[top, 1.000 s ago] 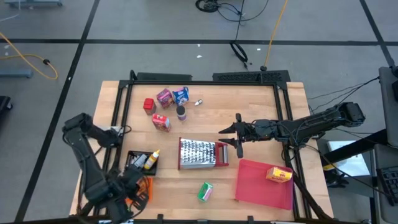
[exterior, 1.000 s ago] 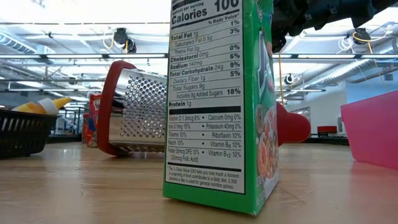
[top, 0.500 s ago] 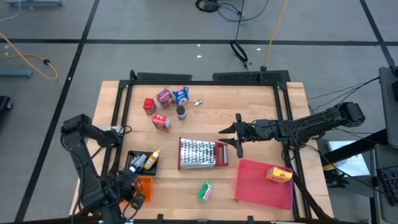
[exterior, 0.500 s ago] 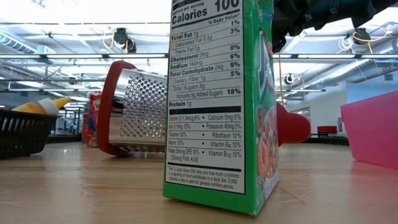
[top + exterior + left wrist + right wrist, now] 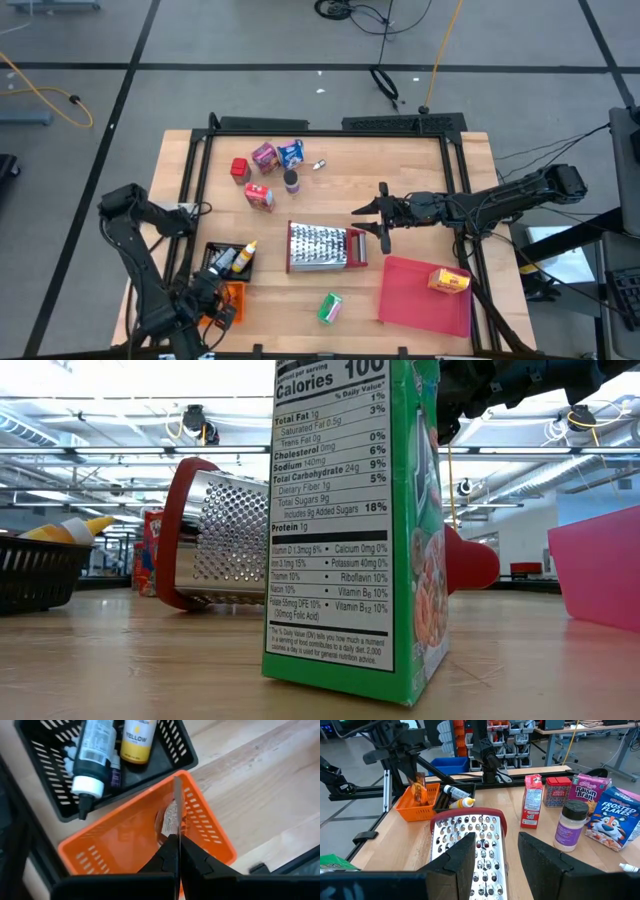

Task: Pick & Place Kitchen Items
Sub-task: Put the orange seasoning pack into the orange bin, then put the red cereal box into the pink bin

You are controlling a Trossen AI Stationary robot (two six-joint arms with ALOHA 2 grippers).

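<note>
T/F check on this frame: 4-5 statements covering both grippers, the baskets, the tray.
1. The left gripper is shut on a thin packet over the orange basket. True.
2. The right gripper is shut on the grater. False: open, holding nothing, beside it.
3. The red tray holds a yellow box. True.
4. The black basket is empty. False: bottles lie inside.
5. The green box sits on the tray. False: on the table.

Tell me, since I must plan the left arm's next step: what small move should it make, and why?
Probably open the left claw. It is shut on a thin flat packet hanging over the orange basket, beside the black basket of bottles, so releasing should drop it inside. The right claw waits open above the grater.
</note>
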